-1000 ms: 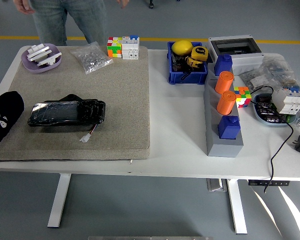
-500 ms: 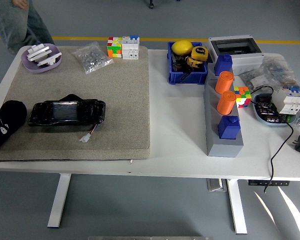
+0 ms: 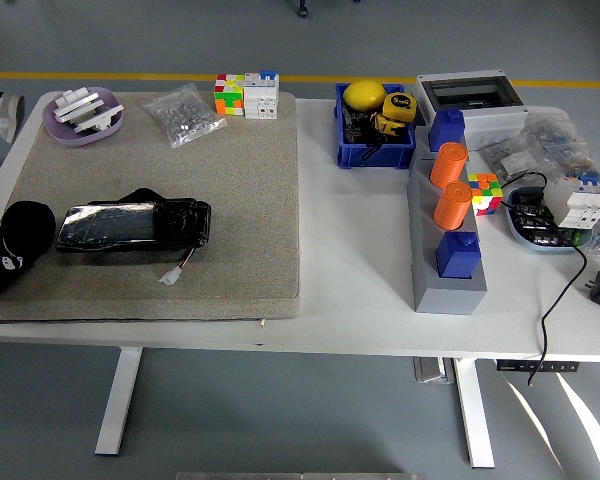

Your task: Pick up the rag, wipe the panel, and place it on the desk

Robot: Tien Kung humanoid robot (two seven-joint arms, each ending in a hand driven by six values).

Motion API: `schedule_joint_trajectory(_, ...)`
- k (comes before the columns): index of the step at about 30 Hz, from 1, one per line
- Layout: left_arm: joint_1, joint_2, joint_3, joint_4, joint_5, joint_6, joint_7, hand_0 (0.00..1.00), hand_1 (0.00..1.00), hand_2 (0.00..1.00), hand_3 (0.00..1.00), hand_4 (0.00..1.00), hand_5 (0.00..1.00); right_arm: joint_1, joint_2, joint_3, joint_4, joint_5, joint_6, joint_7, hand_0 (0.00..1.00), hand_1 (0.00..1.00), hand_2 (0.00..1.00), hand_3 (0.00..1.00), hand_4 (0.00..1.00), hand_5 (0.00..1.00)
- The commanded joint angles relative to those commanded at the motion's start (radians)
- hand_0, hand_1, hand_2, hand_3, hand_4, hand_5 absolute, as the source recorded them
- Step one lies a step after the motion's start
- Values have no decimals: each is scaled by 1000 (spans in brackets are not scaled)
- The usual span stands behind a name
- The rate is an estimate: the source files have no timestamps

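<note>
So the panel point(image 3: 132, 225) is lying flat on the beige mat point(image 3: 240, 180), on the left half of the table point(image 3: 360, 300). It's a long black shiny thing. Its long axis runs left to right, pretty much parallel to the near table edge, with the left end pointing at my left hand point(image 3: 18, 240). A little white plug point(image 3: 173, 272) on short wires sits on the mat just in front of its right end.

My left hand is at the far left edge of the shot, right by the panel's left end. It may be touching it, I honestly can't tell. It's just a black lump from up here, so I can't tell if it's open or closed either. I can't pick out the rag.

Compared to a second ago, the panel hasn't budged. My hand has barely moved. The person who stood at the far left corner has walked off, and only a shoe point(image 3: 0, 102) shows there now.
</note>
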Motion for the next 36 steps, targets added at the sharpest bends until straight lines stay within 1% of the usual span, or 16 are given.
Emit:
schedule_joint_trajectory(2, 5, 2, 0, -12, -1, -7, 2, 847, 899, 902, 891, 998, 291, 0, 0, 2, 0, -1, -1, 0, 795, 634, 691, 643, 998, 556)
schedule_joint_trajectory(5, 20, 6, -3, -49, -11, -18, 6, 847, 899, 902, 891, 998, 291, 0, 0, 3, 0, 1, -1, -1, 795, 634, 691, 643, 998, 556)
schedule_joint_trajectory(6, 25, 8, -5, -62, -15, -20, 8, 850, 901, 901, 886, 998, 342, 0, 0, 3, 0, 2, -1, -1, 796, 633, 691, 644, 998, 555)
schedule_joint_trajectory(7, 31, 11, -7, -76, -24, -21, 9, 850, 901, 901, 886, 998, 342, -1, 0, 2, 0, 3, -1, -1, 796, 633, 691, 644, 998, 555)
schedule_joint_trajectory(11, 57, 19, -21, -134, -74, -20, -10, 850, 901, 901, 886, 998, 342, -3, -1, 3, 0, 4, -1, -1, 796, 633, 691, 644, 998, 555)
schedule_joint_trajectory(12, 60, 19, -25, -140, -81, -18, -15, 842, 883, 876, 857, 998, 480, -3, -1, 3, 0, 4, -1, -1, 795, 634, 691, 644, 998, 554)
schedule_joint_trajectory(14, 70, 16, -49, -167, -102, -10, -37, 842, 883, 876, 857, 998, 480, -5, -1, -1, 0, 5, -1, -2, 795, 634, 691, 644, 998, 554)
schedule_joint_trajectory(17, 82, 8, -80, -197, -114, -7, -53, 842, 883, 876, 857, 998, 480, -5, -1, -5, 0, 7, -2, -6, 795, 634, 691, 644, 998, 554)
schedule_joint_trajectory(18, 87, 6, -86, -206, -122, -9, -57, 818, 851, 844, 828, 998, 545, -5, -2, -8, 0, 9, -2, -7, 795, 633, 691, 643, 998, 555)
schedule_joint_trajectory(23, 106, -4, -97, -227, -138, -7, -77, 818, 851, 844, 828, 998, 545, -5, -7, -14, 0, 18, -6, -14, 795, 633, 691, 643, 998, 555)
schedule_joint_trajectory(24, 108, -7, -99, -230, -142, -6, -81, 813, 839, 833, 820, 998, 577, -4, -8, -17, 0, 20, -6, -16, 796, 633, 691, 643, 998, 555)
schedule_joint_trajectory(25, 109, -10, -101, -235, -142, -5, -83, 813, 839, 833, 820, 998, 577, -4, -8, -19, 0, 21, -6, -16, 796, 633, 691, 643, 998, 555)
schedule_joint_trajectory(29, 116, -17, -102, -253, -136, -5, -85, 813, 839, 833, 820, 998, 577, -3, -9, -21, 0, 19, -5, -14, 796, 633, 691, 643, 998, 555)
schedule_joint_trajectory(30, 118, -19, -102, -257, -138, -4, -86, 810, 835, 826, 810, 998, 589, -3, -9, -19, 0, 17, -6, -14, 795, 635, 691, 642, 998, 554)
schedule_joint_trajectory(36, 120, -24, -109, -265, -138, -5, -83, 810, 835, 824, 803, 998, 585, -1, -9, -14, 0, 6, -6, -11, 794, 635, 691, 641, 998, 552)
